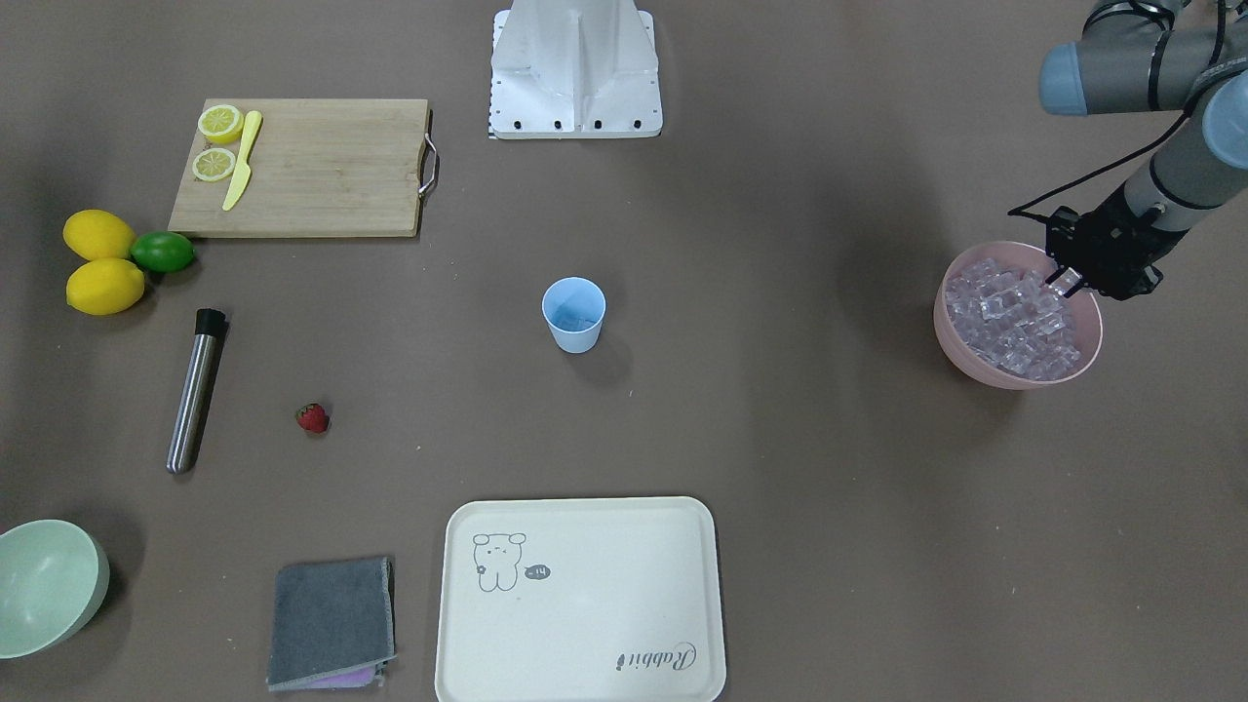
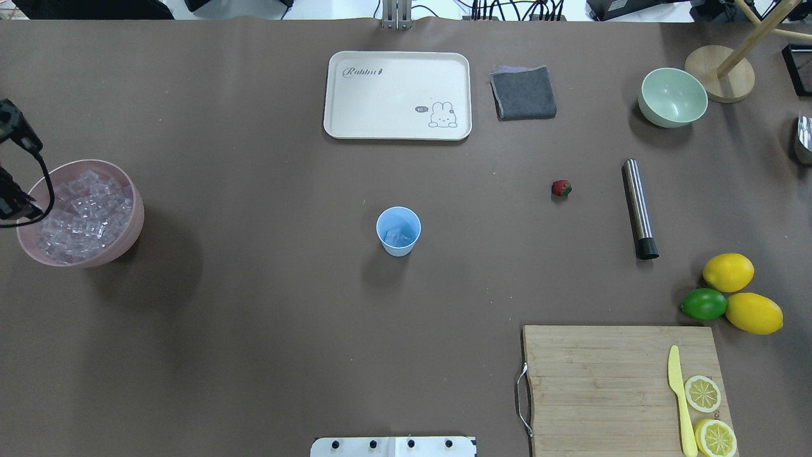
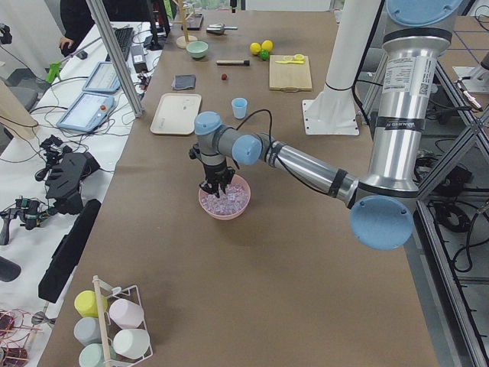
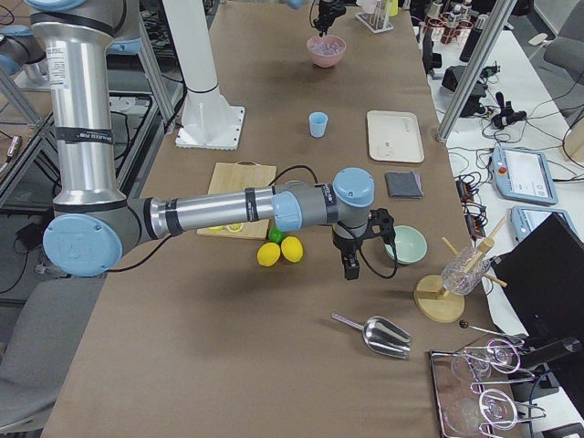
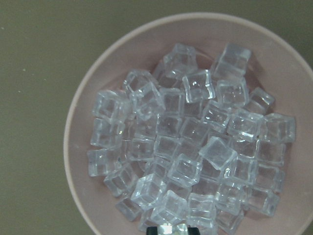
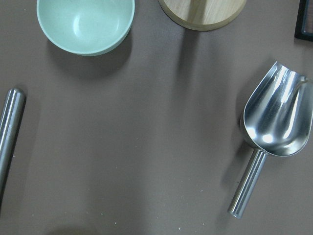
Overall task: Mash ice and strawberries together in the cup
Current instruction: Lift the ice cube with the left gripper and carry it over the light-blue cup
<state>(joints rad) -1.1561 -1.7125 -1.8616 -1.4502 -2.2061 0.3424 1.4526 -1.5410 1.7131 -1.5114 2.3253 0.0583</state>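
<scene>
Listing by size, table (image 2: pixel 254 330) first: brown, bearing everything below.

- Board (image 2: pixel 602 381): near right. A yellow knife (image 2: pixel 679 400) and two lemon halves (image 2: pixel 702 393) lie at its right end.
- Tray (image 2: pixel 380 130): far centre, cream, with a rabbit print.
- Pink bowl (image 1: pixel 975 361): left edge, heaped with ice (image 5: pixel 195 147).
- Green bowl (image 2: pixel 672 95): far right.
- Cloth (image 2: pixel 523 94): grey, folded, between tray and green bowl.
- Tube (image 2: pixel 636 206): steel, lying right of centre, black cap toward me.
- Scoop (image 6: pixel 279 117): steel, under my right wrist, just right of the green bowl.
- Left gripper (image 1: pixel 1068 281): at the pink bowl's left rim, jaws narrow, pinching one clear cube.
- Right gripper (image 4: pixel 350 269): hanging above the table near the green bowl. Its jaws stand wide open.
- Lemons (image 2: pixel 728 271): two whole ones touching a lime (image 2: pixel 703 304), right, just beyond the board.
- Cup (image 2: pixel 398 244): centre, upright, well apart from the pink bowl, with clear pieces in its bottom.
- Strawberry (image 2: pixel 561 188): on the table between cup and tube, nearer the tube.
</scene>
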